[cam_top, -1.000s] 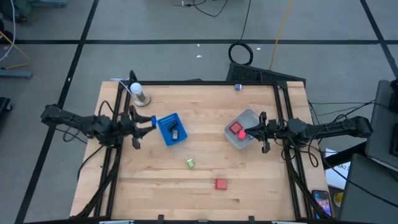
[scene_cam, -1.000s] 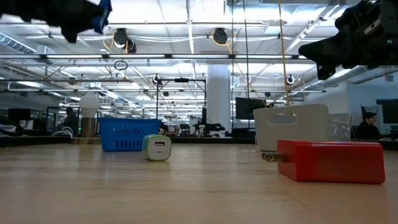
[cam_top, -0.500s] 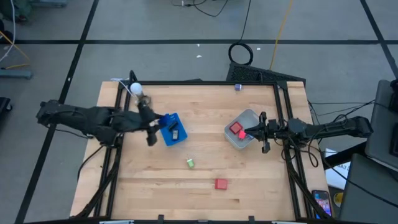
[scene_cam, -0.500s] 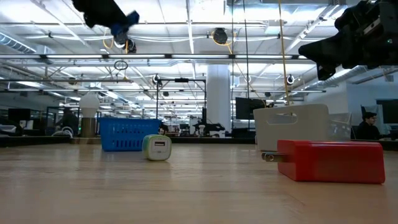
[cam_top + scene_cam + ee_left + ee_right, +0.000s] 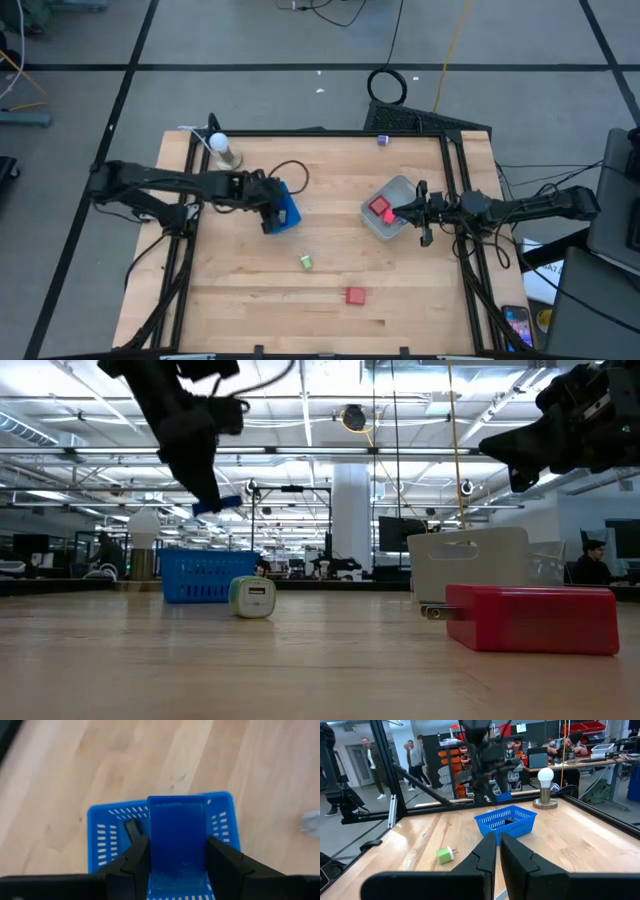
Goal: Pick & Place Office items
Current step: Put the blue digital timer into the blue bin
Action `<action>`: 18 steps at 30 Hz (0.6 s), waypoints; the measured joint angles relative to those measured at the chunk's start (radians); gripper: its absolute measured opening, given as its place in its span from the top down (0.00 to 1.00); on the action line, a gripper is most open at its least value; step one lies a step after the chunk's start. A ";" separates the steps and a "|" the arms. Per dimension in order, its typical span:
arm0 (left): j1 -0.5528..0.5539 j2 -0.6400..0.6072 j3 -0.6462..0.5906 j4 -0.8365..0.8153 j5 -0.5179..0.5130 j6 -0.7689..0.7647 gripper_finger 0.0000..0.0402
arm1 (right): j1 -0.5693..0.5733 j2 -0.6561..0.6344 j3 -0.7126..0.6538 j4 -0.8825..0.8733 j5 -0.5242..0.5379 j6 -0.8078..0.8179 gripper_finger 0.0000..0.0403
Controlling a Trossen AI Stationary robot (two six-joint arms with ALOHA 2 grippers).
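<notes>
My left gripper [image 5: 271, 212] hovers over the blue basket tray [image 5: 288, 214], shut on a flat blue rectangular piece [image 5: 177, 832]. In the low view the piece [image 5: 218, 505] sits above the tray [image 5: 203, 576]. A dark flat piece [image 5: 132, 830] lies inside the tray. On the wood rest a green-and-white bit [image 5: 306, 262] and a red block [image 5: 355, 296]. Another red block [image 5: 380, 208] lies in the clear tub [image 5: 393, 190]. My right gripper [image 5: 421, 214] waits shut at the tub's right rim. My left gripper pinches the blue piece by its two long side edges [image 5: 150, 845], one finger [image 5: 137, 855] on each side. The fingers point down from above. The piece is lifted clear over the tray, its free end [image 5: 177, 802] sticking out past the fingertips.
A bulb on a stand [image 5: 222, 149] is near the table's far left corner. The table's black frame rails [image 5: 452, 170] run along the left and right sides. Bare wood lies between the tray and the tub. People stand beyond the table [image 5: 372, 767].
My left gripper has carried the blue piece toward the table's right, from beside the tray to over it, and has come down closer to the tray, tipping its fingers downward. It has stayed shut on the piece.
</notes>
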 joint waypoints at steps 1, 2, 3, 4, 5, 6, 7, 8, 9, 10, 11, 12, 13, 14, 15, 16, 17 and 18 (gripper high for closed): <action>0.004 0.019 0.000 -0.001 0.007 0.001 0.63 | 0.000 0.002 0.000 0.000 0.000 0.000 0.96; 0.008 0.035 0.000 -0.001 0.015 0.003 0.63 | 0.000 0.003 0.000 0.000 0.000 0.000 0.96; 0.010 0.051 0.000 -0.002 0.019 0.005 0.63 | 0.000 0.004 0.000 0.000 0.000 0.000 0.96; 0.012 0.066 0.000 -0.003 0.024 0.005 0.63 | 0.000 0.004 0.000 0.000 0.000 0.000 0.96; 0.014 0.081 0.000 -0.003 0.025 0.006 0.63 | 0.000 0.004 0.000 0.000 0.000 0.000 0.96; 0.017 0.095 0.000 -0.003 0.025 0.006 0.63 | 0.000 0.004 0.000 0.000 0.000 0.000 0.96; 0.020 0.110 0.000 -0.004 0.025 0.007 0.63 | 0.000 0.004 0.000 0.000 0.001 0.000 0.96; 0.023 0.124 0.000 -0.006 0.025 0.007 0.63 | 0.000 0.004 0.000 0.000 0.001 0.000 0.96; 0.024 0.135 0.000 -0.008 0.025 0.008 0.63 | 0.000 0.004 0.000 0.000 0.001 0.000 0.96; 0.026 0.147 0.000 -0.008 0.025 0.008 0.63 | 0.000 0.004 0.000 0.000 0.001 0.000 0.96; 0.029 0.157 0.000 -0.008 0.026 0.008 0.63 | 0.000 0.004 0.000 0.000 0.001 0.000 0.96; 0.031 0.166 0.000 -0.008 0.034 0.008 0.63 | 0.000 0.004 0.000 0.000 0.001 0.000 0.96; 0.033 0.177 0.000 -0.008 0.041 0.008 0.63 | 0.000 0.005 0.000 0.000 0.001 0.000 0.96; 0.034 0.186 0.000 -0.007 0.043 0.008 0.63 | 0.000 0.004 0.000 0.000 0.001 0.000 0.96; 0.035 0.196 0.000 -0.005 0.043 0.009 0.63 | 0.000 0.005 0.000 0.000 0.001 0.000 0.96; 0.035 0.204 0.000 -0.004 0.042 0.012 0.63 | 0.000 0.005 0.000 0.000 0.001 0.000 0.96; 0.035 0.213 0.000 -0.002 0.042 0.017 0.63 | 0.000 0.005 0.000 0.000 0.001 0.000 0.96; 0.035 0.222 0.000 0.003 0.042 0.019 0.63 | 0.000 0.004 0.000 0.000 0.001 0.000 0.96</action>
